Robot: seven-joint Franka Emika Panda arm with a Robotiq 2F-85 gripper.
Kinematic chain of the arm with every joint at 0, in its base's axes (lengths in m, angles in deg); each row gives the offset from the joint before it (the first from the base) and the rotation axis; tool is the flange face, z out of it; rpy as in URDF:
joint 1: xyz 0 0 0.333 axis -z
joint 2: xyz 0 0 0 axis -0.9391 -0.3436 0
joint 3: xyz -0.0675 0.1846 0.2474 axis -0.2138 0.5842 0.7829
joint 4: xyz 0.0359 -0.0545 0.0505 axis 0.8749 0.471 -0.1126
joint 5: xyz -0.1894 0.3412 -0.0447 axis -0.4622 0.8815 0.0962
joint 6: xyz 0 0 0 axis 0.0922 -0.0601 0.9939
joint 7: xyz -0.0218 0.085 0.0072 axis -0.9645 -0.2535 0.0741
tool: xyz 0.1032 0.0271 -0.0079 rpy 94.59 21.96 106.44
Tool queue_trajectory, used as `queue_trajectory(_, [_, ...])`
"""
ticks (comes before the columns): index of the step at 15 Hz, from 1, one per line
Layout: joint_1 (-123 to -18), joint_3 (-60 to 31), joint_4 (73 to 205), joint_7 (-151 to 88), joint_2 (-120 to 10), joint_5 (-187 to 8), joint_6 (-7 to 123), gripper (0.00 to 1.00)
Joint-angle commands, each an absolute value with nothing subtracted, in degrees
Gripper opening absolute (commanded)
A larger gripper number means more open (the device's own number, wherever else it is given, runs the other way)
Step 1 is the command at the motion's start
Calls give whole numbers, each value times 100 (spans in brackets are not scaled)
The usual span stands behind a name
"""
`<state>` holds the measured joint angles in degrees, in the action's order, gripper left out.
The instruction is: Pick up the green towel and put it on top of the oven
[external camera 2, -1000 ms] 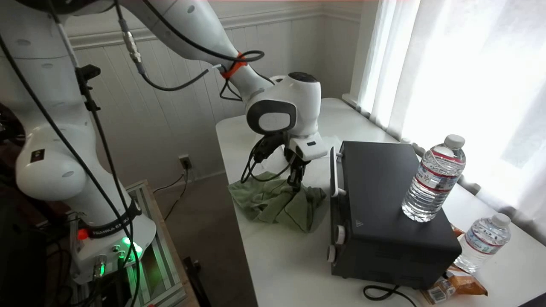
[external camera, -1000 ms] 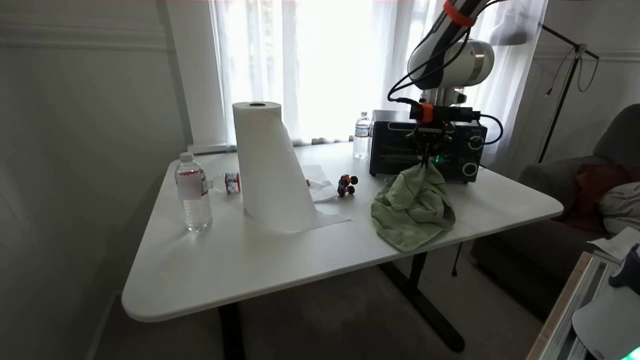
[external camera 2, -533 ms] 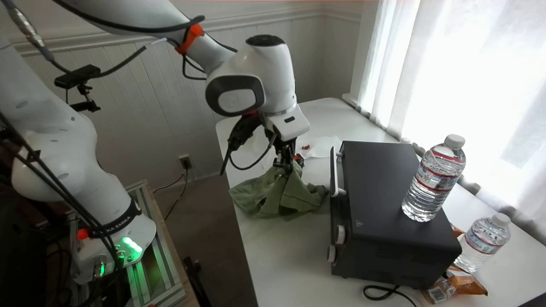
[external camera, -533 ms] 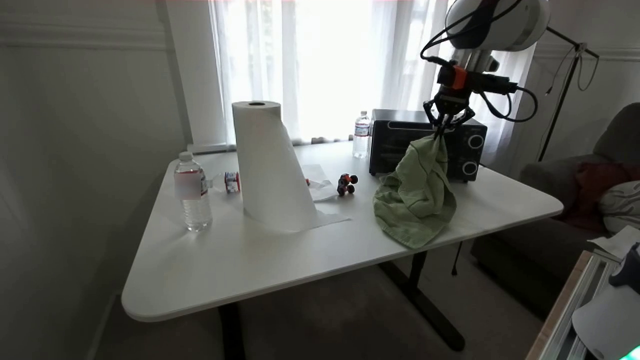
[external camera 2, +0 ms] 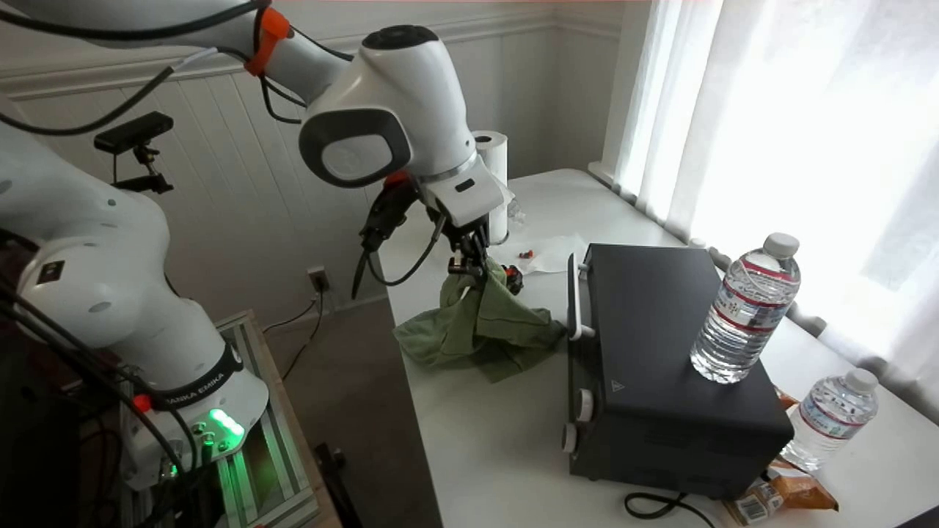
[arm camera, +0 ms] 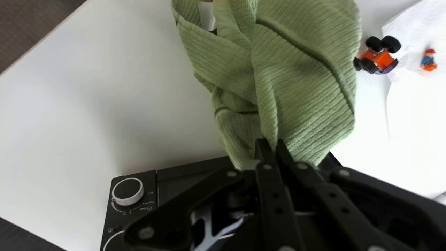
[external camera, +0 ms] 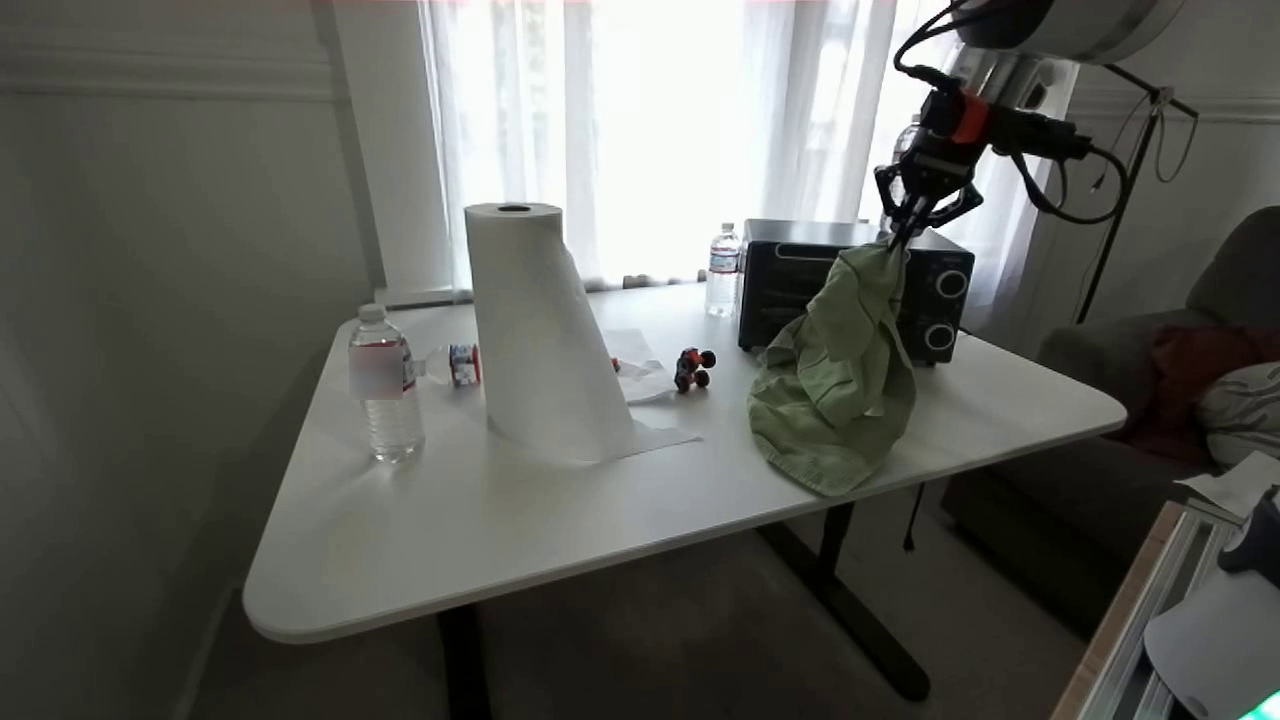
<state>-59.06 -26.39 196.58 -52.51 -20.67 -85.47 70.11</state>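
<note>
The green towel [external camera: 838, 375] hangs from my gripper [external camera: 899, 238] as a gathered peak, its lower part still resting on the white table near the front edge. My gripper [external camera 2: 473, 270] is shut on the towel [external camera 2: 506, 315], and in the wrist view a fold of the towel [arm camera: 299, 76] is pinched between the fingertips [arm camera: 273, 148]. The black oven [external camera: 785, 295] stands on the table behind the towel; its flat top [external camera 2: 653, 315] shows in an exterior view. The gripper is in front of the oven, at about its top height or slightly above.
A water bottle [external camera 2: 746, 312] stands on the oven's top. Another bottle [external camera 2: 829, 418] and a snack bag [external camera 2: 788, 491] are beside the oven. A toy car [external camera: 692, 370], a paper towel roll [external camera: 535, 340] and an upright bottle [external camera: 388, 395] stand on the table.
My gripper has risen from the table with the towel's pinched part and moved back toward the robot base, tilting slightly. The towel has stretched upward into a peak; its bottom stays on the table.
</note>
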Motion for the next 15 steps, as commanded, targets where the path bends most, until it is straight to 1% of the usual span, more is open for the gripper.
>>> queue_trajectory(1, [-5593,-2307,19672,-5187,-1932,-8477,7015,3])
queue_trajectory(5, [-5202,-2149,19522,-5208,-1047,-8586,7004,3])
queue_trajectory(10, [-4963,-2135,18987,-5195,-355,-8247,7172,2])
queue_trajectory(13, [-5193,-2275,18747,-4978,-47,-7801,7530,3])
queue_trajectory(14, [-4966,-2131,18797,-5061,-301,-7987,7332,3])
queue_trajectory(15, [-4970,-2131,18749,-5033,-243,-7957,7327,4])
